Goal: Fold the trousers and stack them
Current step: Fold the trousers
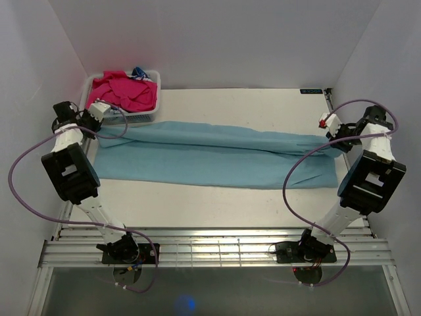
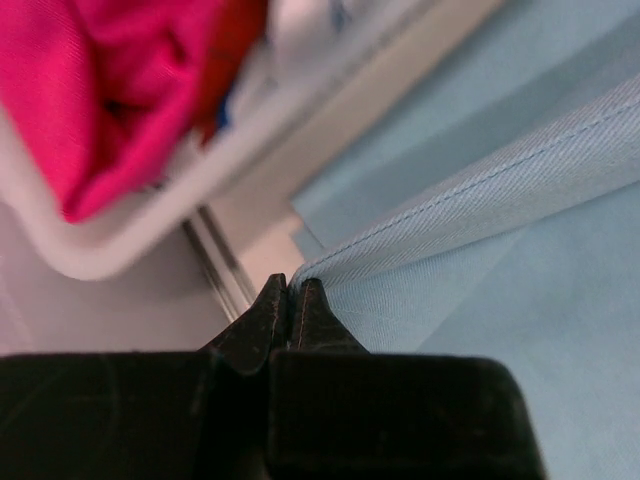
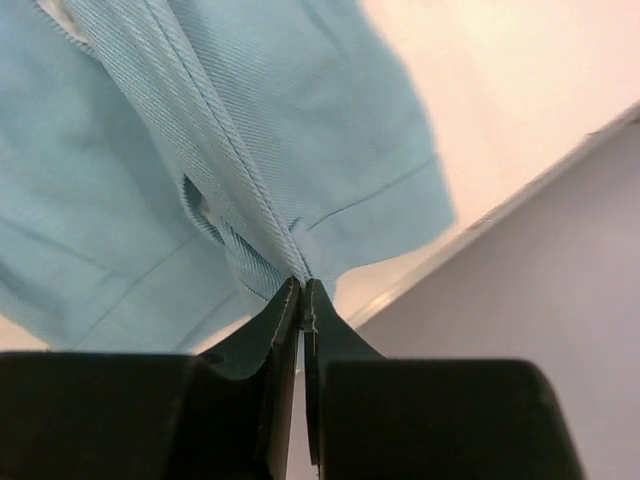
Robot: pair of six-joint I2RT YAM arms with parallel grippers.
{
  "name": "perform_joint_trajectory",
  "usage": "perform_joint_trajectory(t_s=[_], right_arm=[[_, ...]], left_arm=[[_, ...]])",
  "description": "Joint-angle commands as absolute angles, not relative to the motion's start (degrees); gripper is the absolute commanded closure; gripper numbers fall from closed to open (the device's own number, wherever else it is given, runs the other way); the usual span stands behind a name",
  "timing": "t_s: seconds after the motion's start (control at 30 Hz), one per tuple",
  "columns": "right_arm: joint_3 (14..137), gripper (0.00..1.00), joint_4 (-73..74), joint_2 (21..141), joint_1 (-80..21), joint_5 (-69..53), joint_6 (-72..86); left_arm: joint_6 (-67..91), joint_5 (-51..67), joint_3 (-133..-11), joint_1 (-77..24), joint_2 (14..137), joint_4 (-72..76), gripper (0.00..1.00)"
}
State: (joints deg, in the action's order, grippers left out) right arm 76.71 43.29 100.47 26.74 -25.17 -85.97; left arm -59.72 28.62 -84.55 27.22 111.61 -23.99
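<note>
The light blue trousers (image 1: 210,155) lie stretched lengthwise across the table, left to right. My left gripper (image 1: 105,117) is at their left end, shut on a seamed edge of the cloth (image 2: 470,190), with the jaws pinched together at the fabric's corner (image 2: 290,290). My right gripper (image 1: 335,139) is at their right end, shut on a bunched seam of the trousers (image 3: 200,120), lifting that edge off the table. The rest of the trousers lies flat.
A white basket (image 1: 141,118) with magenta garments (image 1: 125,91) stands at the back left, right beside my left gripper; it also shows in the left wrist view (image 2: 120,240). The table's right edge (image 3: 520,200) runs close to my right gripper. White walls enclose the table.
</note>
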Motion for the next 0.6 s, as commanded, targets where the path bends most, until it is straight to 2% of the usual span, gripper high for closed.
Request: perform_joint_trajectory(t_s=[0.0,0.13,0.23,0.4,0.57], right_arm=[[86.65,0.92,39.28,100.10,29.35,-23.64,-82.53],[89.12,0.92,42.00,99.85,31.28,-25.40,-84.71],[83.43,0.92,42.36,97.48,32.16,-24.26,-88.05],[70.86,0.92,39.74,92.55,34.62,-21.80,-98.24],[61.10,0.92,35.87,91.41,36.04,-19.34,-100.81]], left_arm=[[-52.40,23.73,-90.07,30.49,107.40,-8.97,1.00],[-51.15,28.45,-94.83,32.51,107.58,-10.10,1.00],[-55.00,33.73,-91.86,35.32,104.60,-11.77,1.00],[-65.63,45.07,-76.22,43.05,96.69,-14.66,1.00],[-82.74,44.57,-64.71,47.90,94.31,-21.26,1.00]])
